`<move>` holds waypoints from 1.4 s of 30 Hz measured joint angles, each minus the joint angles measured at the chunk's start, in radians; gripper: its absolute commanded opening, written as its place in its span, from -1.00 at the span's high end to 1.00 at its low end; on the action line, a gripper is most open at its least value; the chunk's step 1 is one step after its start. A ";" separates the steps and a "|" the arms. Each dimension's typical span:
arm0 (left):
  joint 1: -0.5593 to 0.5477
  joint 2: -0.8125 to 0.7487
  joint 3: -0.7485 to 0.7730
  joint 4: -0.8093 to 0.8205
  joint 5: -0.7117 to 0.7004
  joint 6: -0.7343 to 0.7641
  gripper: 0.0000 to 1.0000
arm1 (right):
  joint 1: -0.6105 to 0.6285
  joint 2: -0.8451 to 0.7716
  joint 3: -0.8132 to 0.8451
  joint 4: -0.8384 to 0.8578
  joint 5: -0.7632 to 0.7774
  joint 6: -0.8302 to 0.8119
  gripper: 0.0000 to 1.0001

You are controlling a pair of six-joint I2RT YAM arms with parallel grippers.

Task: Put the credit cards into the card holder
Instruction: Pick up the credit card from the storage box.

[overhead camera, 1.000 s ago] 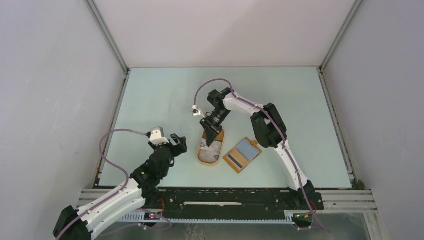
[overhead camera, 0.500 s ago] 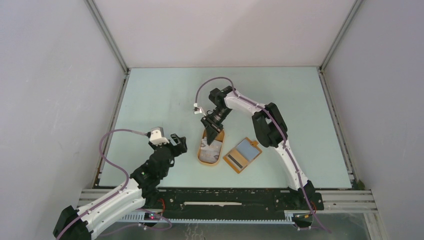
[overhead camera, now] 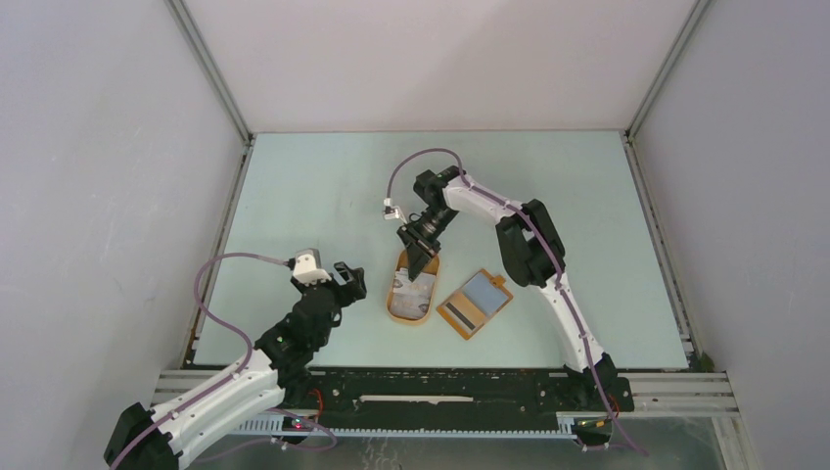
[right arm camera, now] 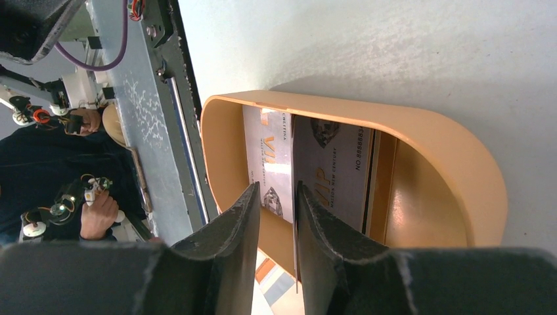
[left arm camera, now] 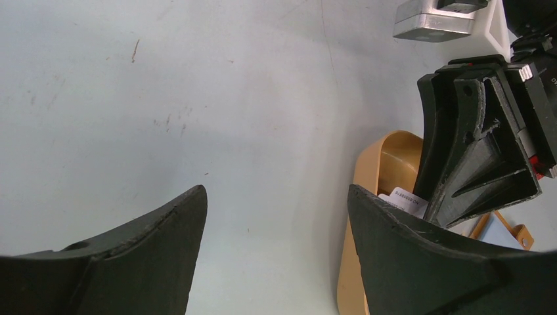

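The orange card holder (overhead camera: 475,304) lies open on the table, blue-grey lining up, right of an oval orange tray (overhead camera: 392,305). Pale credit cards (overhead camera: 409,292) lie in that tray. My right gripper (overhead camera: 417,258) reaches down into the tray's far end. In the right wrist view its jaws (right arm camera: 277,190) stand narrowly open. A "VIP" card (right arm camera: 332,164) is tipped up, its edge resting against one finger, with a gap to the other. A second card (right arm camera: 269,157) lies flat beneath. My left gripper (overhead camera: 348,279) hovers wide open left of the tray, holding nothing (left arm camera: 276,193).
The tray's rim (left arm camera: 387,147) sits just right of my left fingers, with the right gripper's fingers (left arm camera: 473,151) above it. The card holder (right arm camera: 272,278) shows past the right jaws. Metal rails run along the table's near edge (right arm camera: 141,125).
My right gripper has shifted a little toward the far end of the tray and its jaws have narrowed slightly. The left arm has not moved.
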 measured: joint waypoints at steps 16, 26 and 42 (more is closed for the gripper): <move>0.000 0.000 0.000 0.000 0.000 0.000 -0.66 | -0.014 0.000 0.004 -0.005 -0.015 -0.002 0.41; 0.000 0.000 0.000 0.000 0.000 0.000 -0.66 | -0.022 0.000 0.011 -0.010 -0.023 -0.002 0.47; 0.000 0.000 0.000 0.000 0.000 0.000 -0.66 | -0.031 0.000 0.011 -0.012 -0.023 -0.002 0.87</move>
